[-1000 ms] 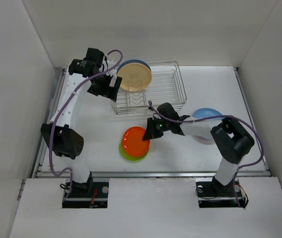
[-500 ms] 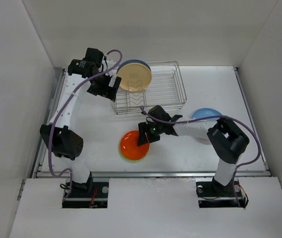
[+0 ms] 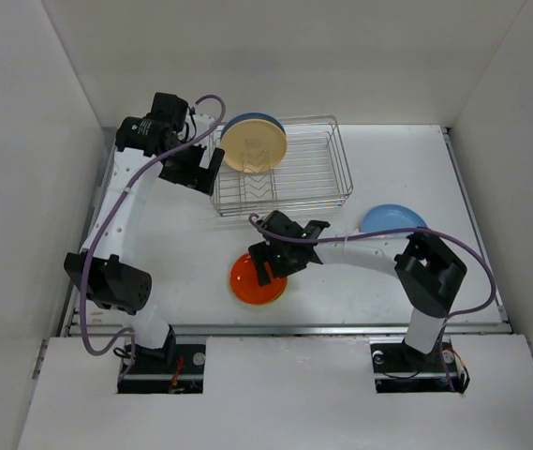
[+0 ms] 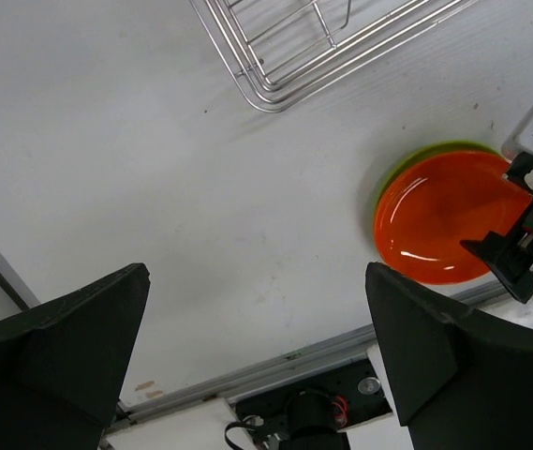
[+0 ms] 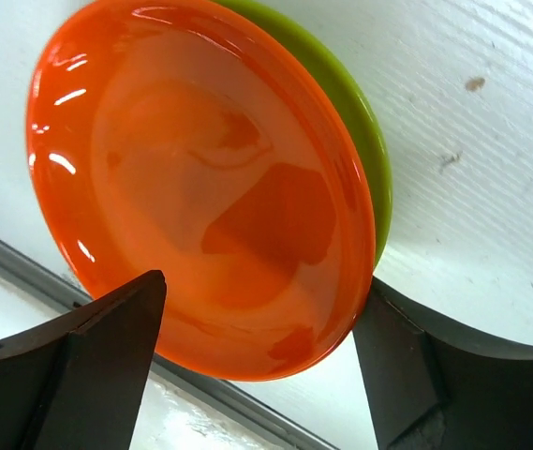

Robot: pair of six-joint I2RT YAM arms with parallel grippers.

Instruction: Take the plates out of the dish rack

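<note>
Glossy orange plate (image 5: 200,178) — matt table (image 4: 154,187)

Enclosure: plain white panel walls (image 3: 22,141) stand at the left, back and right, matte and unmarked. Work surface: a flat white tabletop (image 3: 182,253) with a few small dark specks. A silver metal rail (image 3: 341,329) runs along its near edge, with a white front board (image 3: 285,394) just beyond. Lighting is even and shadows are soft.

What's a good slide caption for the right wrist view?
Right arm's open fingers over the orange plate, which lies on the green plate on the white table.
</note>
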